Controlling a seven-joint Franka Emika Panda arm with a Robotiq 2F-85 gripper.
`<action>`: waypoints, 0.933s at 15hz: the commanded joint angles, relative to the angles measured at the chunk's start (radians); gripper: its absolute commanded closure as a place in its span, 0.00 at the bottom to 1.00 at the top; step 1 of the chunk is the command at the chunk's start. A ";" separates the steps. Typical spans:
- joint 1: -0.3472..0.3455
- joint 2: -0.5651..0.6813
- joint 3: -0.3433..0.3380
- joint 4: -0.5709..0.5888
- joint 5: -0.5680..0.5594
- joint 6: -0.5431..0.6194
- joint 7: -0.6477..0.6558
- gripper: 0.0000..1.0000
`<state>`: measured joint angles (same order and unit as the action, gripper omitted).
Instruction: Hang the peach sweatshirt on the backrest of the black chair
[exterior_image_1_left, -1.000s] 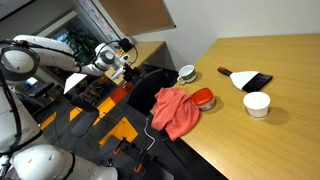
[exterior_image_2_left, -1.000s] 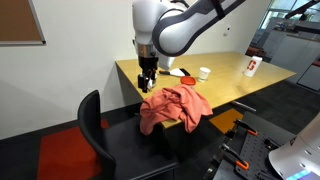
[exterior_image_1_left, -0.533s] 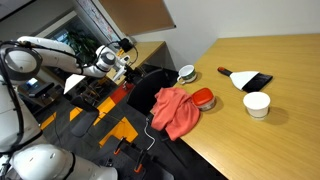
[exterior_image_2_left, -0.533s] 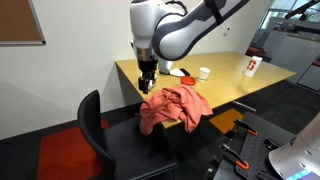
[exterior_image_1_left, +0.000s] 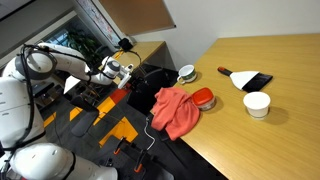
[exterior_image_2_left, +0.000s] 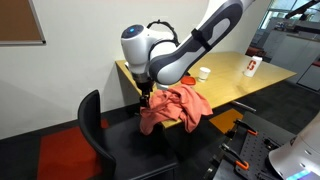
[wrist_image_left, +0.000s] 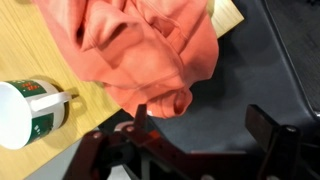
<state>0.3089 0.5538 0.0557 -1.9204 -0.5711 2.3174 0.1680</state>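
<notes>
Black hand (wrist_image_left: 198, 114), jaws apart, beside sweatshirt (wrist_image_left: 140, 50)

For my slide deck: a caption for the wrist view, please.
Open end effector close to the peach sweatshirt draped over the table edge, mug beside it.

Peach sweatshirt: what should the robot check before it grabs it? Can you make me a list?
1. Pincer open: ok, its jaws stand apart with nothing between them.
2. Peach sweatshirt in sight: ok, bunched over the table edge, just ahead of the pincer.
3. Cloth between the jaws: not ok, not yet.
4. Mug clear of the cloth: ok, it sits apart from it in the wrist view.
5. Red object free of the sweatshirt: cannot tell, they touch in an exterior view.
6. Backrest of the black chair bare: ok, nothing hangs on it.
</notes>
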 joint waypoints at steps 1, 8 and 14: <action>0.033 0.074 -0.040 0.068 -0.068 0.005 0.018 0.00; 0.042 0.190 -0.069 0.164 -0.103 -0.015 0.032 0.00; 0.050 0.240 -0.111 0.189 -0.108 -0.017 0.080 0.00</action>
<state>0.3418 0.7698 -0.0291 -1.7616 -0.6573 2.3173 0.2039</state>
